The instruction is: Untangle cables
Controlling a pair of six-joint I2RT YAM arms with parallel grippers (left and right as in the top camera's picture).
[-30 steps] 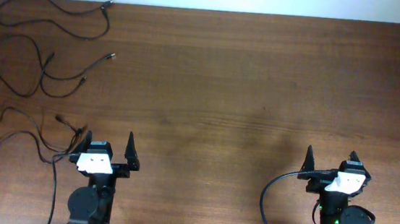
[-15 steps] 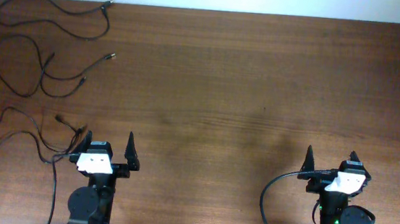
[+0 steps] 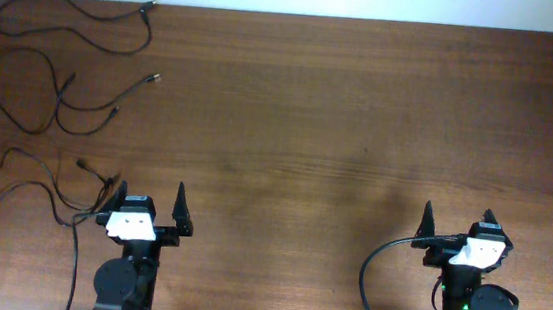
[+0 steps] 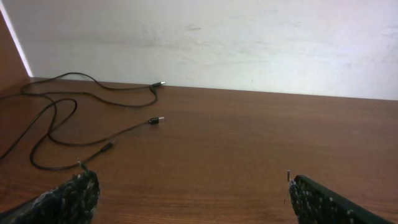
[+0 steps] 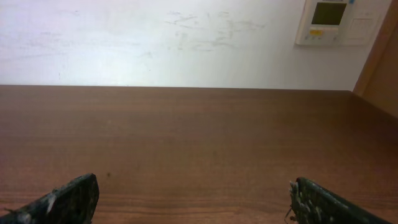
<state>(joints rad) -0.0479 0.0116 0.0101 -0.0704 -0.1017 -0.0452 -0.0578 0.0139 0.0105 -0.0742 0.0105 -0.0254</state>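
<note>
1. The cables (image 3: 65, 91) lie on the far left of the counter (image 3: 361, 102). They are three thin black cords, loosely looped and set one behind another.
2. The farthest cord (image 3: 118, 13) runs along the back edge. The middle cord (image 3: 148, 81) curls below it, and the nearest cord (image 3: 83, 165) ends just beside the left arm.
3. From the left wrist, the cables (image 4: 93, 134) sit ahead and to the left, their small silvery tips lying on the wood.
4. The left pincer (image 3: 148, 199) sits low at the near edge, pointing towards the back wall. Its fingers are spread wide with nothing between them.
5. I cannot tell whether its left finger (image 4: 74, 193) touches the nearest cord.
6. The right pincer (image 3: 457, 223) takes the same pose at the near right. It is also spread wide and empty, well apart from the cables.
7. The counter is dark brown wood.
8. Behind it is a white wall (image 5: 155, 37), scuffed in places, with a small pale control panel (image 5: 328, 22) at the right.
</note>
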